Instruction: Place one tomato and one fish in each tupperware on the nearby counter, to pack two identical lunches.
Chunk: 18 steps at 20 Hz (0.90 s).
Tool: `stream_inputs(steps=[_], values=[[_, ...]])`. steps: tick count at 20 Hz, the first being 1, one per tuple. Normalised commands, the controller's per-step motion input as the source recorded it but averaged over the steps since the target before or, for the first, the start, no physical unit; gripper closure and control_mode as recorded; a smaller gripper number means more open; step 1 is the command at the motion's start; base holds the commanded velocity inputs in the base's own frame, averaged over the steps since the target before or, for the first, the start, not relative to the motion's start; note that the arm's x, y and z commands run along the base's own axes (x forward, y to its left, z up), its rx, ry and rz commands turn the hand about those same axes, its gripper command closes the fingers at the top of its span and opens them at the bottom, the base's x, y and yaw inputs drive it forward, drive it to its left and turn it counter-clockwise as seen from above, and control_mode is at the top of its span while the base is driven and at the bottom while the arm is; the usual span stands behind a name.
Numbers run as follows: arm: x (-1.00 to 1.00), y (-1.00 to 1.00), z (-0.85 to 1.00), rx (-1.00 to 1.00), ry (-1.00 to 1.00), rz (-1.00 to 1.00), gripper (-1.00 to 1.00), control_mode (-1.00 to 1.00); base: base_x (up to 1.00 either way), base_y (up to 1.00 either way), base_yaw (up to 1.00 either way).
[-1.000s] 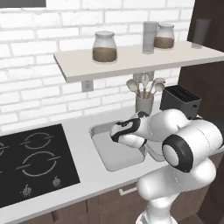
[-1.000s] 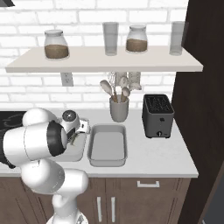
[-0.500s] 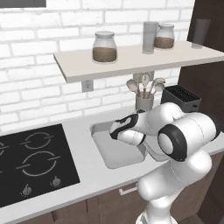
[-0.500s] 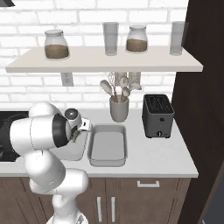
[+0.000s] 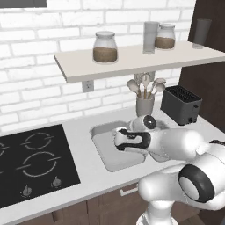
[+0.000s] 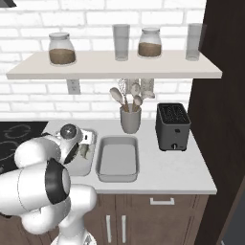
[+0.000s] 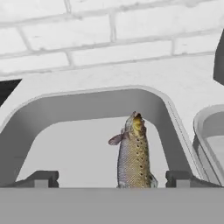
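A brown speckled fish (image 7: 133, 153) lies on the floor of the left tupperware (image 7: 87, 105), head toward the brick wall. My gripper (image 7: 111, 179) hangs just above it. The gripper is open, with its fingertips (image 7: 41, 178) spread wide on either side of the fish and not touching it. The second tupperware (image 6: 117, 158) stands right beside the first on the counter (image 6: 162, 167) and holds nothing. In the left base view my hand (image 5: 129, 140) hovers over the left tupperware (image 5: 103, 132). No tomato is in view.
A black toaster (image 6: 172, 125) and a crock of utensils (image 6: 130, 119) stand behind the trays. A black cooktop (image 5: 30, 162) lies to the left. A wall shelf (image 6: 115, 64) with jars and glasses hangs overhead. A dark tall cabinet closes the right side.
The jaws have opened wide and let go of the fish, which now rests in the left tupperware. The arm has shifted slightly over that tray.
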Motion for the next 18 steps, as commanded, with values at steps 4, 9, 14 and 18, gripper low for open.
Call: stream_inputs(steps=[4, 9, 14, 18], values=[[-0.61, 0.0, 1.0, 0.03, -0.09, -0.01, -1.0, -1.0, 0.0, 0.0, 0.0], [-0.88, -0.24, 0.8, 0.01, 0.06, -0.05, -1.0, -1.0, 0.0, 0.0, 0.0], [-1.0, -0.93, 0.17, 0.0, 0.07, -0.05, -1.0, -1.0, 0.0, 0.0, 0.0], [-1.0, -0.86, -0.01, 0.0, 0.0, -0.02, -1.0, -1.0, 0.0, 0.0, 0.0]])
